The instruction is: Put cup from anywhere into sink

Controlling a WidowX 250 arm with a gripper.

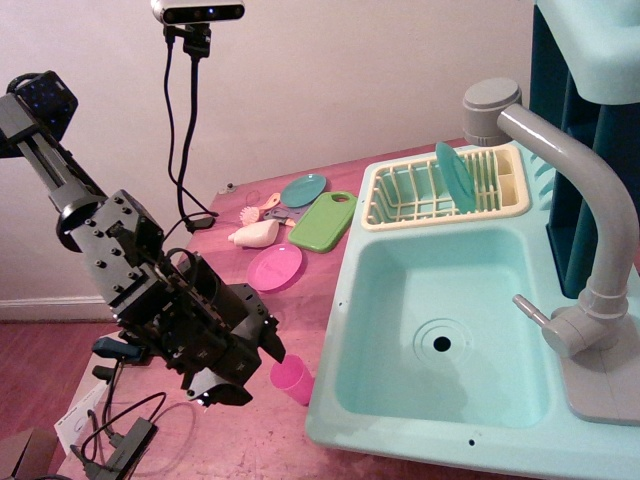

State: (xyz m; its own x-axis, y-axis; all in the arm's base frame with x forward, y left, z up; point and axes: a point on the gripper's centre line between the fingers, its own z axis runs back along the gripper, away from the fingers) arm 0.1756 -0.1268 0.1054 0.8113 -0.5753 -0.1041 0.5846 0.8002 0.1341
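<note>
The pink cup (292,381) stands upright on the reddish table, right against the front left corner of the mint-turquoise sink (345,300). The sink basin holds nothing and its round drain (441,343) shows. My gripper (250,369) is low over the table just left of the cup. Its black fingers are spread, one (269,345) behind the cup and one (229,393) in front and to the left. The cup sits at the mouth of the jaws, and I cannot tell whether they touch it.
A pink plate (275,267), green cutting board (323,222), small teal plate (303,189) and a cream-coloured toy (253,234) lie behind the cup. A cream dish rack (500,205) holds a teal plate (455,176). The grey faucet (590,200) arches over the sink's right side.
</note>
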